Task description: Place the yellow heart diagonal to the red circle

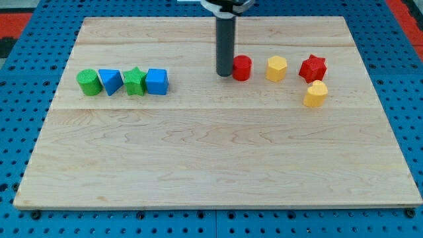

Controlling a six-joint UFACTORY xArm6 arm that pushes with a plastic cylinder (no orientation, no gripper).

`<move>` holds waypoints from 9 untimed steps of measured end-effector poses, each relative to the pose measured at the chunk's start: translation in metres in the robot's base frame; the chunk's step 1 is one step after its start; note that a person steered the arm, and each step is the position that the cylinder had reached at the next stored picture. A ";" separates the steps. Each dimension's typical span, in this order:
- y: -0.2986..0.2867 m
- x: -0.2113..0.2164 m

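Note:
The red circle (242, 67) stands on the wooden board (211, 158) at the view's upper middle. My tip (224, 73) rests right at its left side, touching or nearly so. Two yellow blocks lie to its right: one (276, 68) just right of the red circle, the other (316, 94) lower and farther right, below a red star (313, 67). I cannot tell for sure which yellow block is the heart; the lower one looks more like it.
A row of blocks sits at the view's left: a green circle (88, 82), a blue triangle (110, 81), a green star (135, 81) and a blue block (157, 81). The board lies on a blue pegboard.

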State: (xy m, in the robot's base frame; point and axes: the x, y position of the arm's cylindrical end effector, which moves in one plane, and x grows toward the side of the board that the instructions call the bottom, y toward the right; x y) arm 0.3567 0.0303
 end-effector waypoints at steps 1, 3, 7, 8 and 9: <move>-0.007 0.051; 0.161 0.168; 0.141 0.072; 0.184 0.063; 0.145 0.055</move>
State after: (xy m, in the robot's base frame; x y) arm 0.4116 0.1749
